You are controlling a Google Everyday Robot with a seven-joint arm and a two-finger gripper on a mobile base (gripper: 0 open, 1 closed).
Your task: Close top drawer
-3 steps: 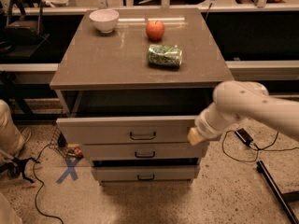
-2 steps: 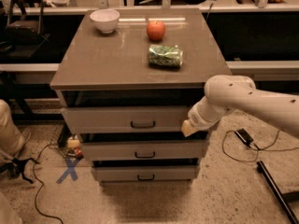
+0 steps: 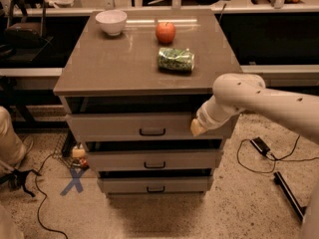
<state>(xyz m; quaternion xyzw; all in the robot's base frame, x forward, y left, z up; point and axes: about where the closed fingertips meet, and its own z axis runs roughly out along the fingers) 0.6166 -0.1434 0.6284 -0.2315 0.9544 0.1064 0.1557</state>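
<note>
Ideally, the jaws (open or shut, I cannot tell), touching the top drawer front well aside of its handle, push straight inward.

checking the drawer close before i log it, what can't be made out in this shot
- Whether the gripper, at the right end of the top drawer front, touches the panel: hidden by the wrist of the arm, camera view.
- The top drawer's inside: hidden under the cabinet top and in shadow.
- The arm's base: cut off by the right edge.
</note>
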